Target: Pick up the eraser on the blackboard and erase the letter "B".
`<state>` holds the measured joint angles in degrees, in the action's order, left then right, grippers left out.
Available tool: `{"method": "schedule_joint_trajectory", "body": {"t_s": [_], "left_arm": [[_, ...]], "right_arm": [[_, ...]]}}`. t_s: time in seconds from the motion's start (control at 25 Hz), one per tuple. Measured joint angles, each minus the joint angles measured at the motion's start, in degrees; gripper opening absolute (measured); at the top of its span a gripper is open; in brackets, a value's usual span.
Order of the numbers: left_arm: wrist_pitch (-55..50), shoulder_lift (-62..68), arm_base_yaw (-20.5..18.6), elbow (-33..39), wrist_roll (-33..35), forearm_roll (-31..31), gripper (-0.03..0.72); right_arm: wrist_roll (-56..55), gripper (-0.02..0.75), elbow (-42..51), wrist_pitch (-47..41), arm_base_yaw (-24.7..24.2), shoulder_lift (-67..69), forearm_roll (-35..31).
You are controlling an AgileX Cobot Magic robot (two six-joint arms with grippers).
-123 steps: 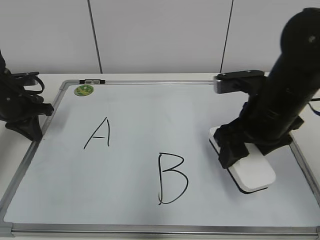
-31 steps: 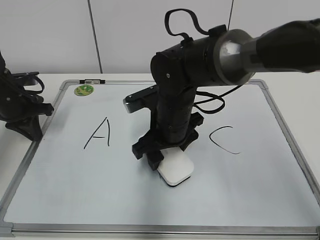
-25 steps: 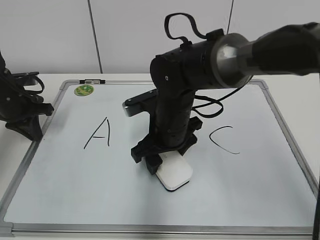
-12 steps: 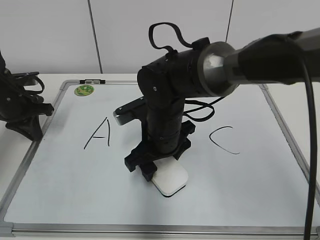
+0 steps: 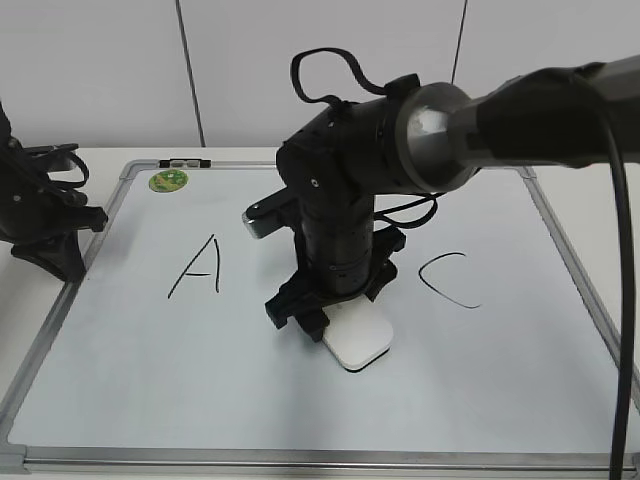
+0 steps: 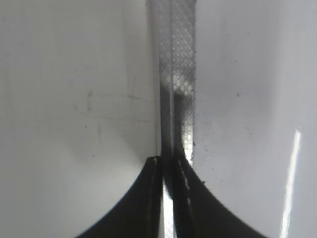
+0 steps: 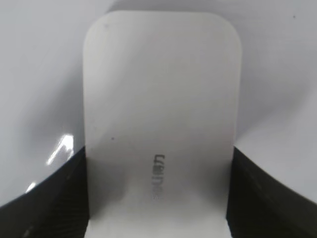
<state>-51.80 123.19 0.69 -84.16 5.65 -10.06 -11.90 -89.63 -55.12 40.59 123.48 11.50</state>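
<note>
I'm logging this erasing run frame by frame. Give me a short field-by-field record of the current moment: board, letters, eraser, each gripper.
board: blackboard, white surface, silver frame, lying flat
letters visible: "A" and "C"; no "B" visible
eraser: eraser flat on the board between the two letters
right gripper: right gripper clamped on the eraser's sides
left gripper: left gripper shut, over the board's left frame edge
sticker: green sticker at the top left corner

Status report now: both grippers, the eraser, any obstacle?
Right gripper shut on eraser, flat on blackboard. Left gripper shut, idle at frame. No obstacle.
</note>
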Motion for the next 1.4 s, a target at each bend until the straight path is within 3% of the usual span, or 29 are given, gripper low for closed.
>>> {"method": "schedule_joint_trajectory", "body": {"t_s": [0.72, 1.08, 1.4], "left_arm": [[0.0, 0.0, 0.0, 0.0, 0.0, 0.05, 0.017], [0.0, 0.0, 0.0, 0.0, 0.0, 0.05, 0.017], [0.0, 0.0, 0.0, 0.0, 0.0, 0.14, 0.017]], "right_arm": [[-0.23, 0.543, -0.08, 0.0, -5.98, 0.0, 0.59], [-0.23, 0.543, -0.84, -2.84, -6.52, -0.3, 1.33], [-0.23, 0.543, -0.84, -6.74, -7.22, -10.82, 2.45]]}}
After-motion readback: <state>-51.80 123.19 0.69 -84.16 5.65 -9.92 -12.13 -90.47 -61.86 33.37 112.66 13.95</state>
